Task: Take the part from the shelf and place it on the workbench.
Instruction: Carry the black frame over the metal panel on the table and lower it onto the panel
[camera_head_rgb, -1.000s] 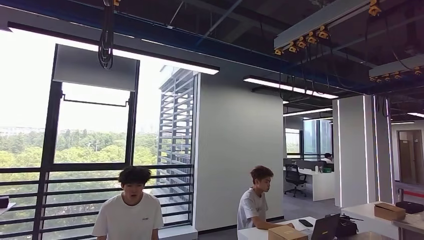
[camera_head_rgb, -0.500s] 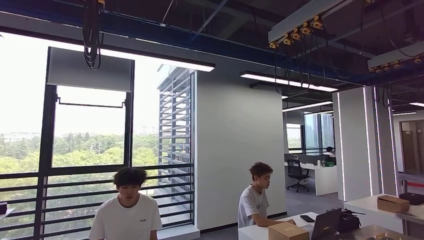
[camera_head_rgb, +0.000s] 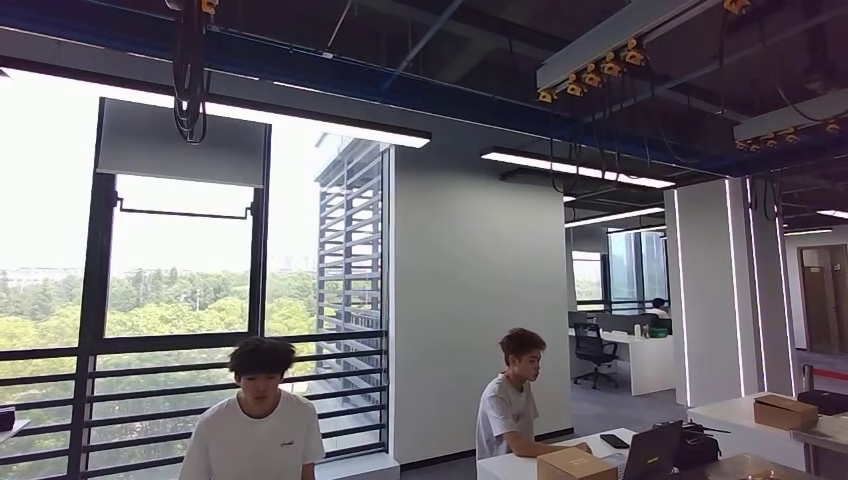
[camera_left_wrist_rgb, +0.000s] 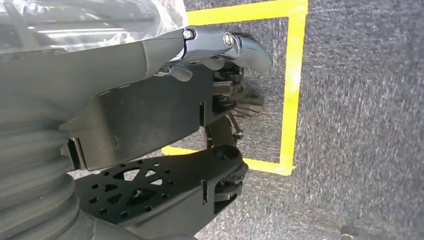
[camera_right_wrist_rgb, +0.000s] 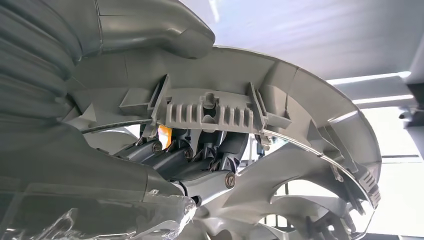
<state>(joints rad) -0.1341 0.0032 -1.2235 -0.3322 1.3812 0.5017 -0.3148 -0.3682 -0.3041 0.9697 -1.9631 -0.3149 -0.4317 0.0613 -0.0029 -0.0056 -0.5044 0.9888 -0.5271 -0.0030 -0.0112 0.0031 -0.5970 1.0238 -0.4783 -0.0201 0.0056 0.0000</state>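
In the right wrist view my right hand (camera_right_wrist_rgb: 200, 165) grips the part (camera_right_wrist_rgb: 280, 100), a large light-grey plastic moulding with a curved rim, ribs and clips. Its dark fingers (camera_right_wrist_rgb: 170, 155) curl under the part's ribbed middle. The part spreads across most of that view and hides the fingertips. In the left wrist view my left hand (camera_left_wrist_rgb: 220, 47) hangs over the floor, thumb stretched out, with nothing in it. The head view looks high into the room, over the heads of the people.
Two people (camera_head_rgb: 258, 420) (camera_head_rgb: 510, 400) are at the bottom of the head view, one seated at a white table (camera_head_rgb: 500, 468) with a cardboard box (camera_head_rgb: 575, 464) and a laptop (camera_head_rgb: 652, 452). Another box (camera_head_rgb: 785, 411) sits on a table at the right. Yellow tape (camera_left_wrist_rgb: 290, 95) marks the grey carpet.
The head camera has shifted slightly, but the whole room sits almost where it did a second ago. The people have barely moved.
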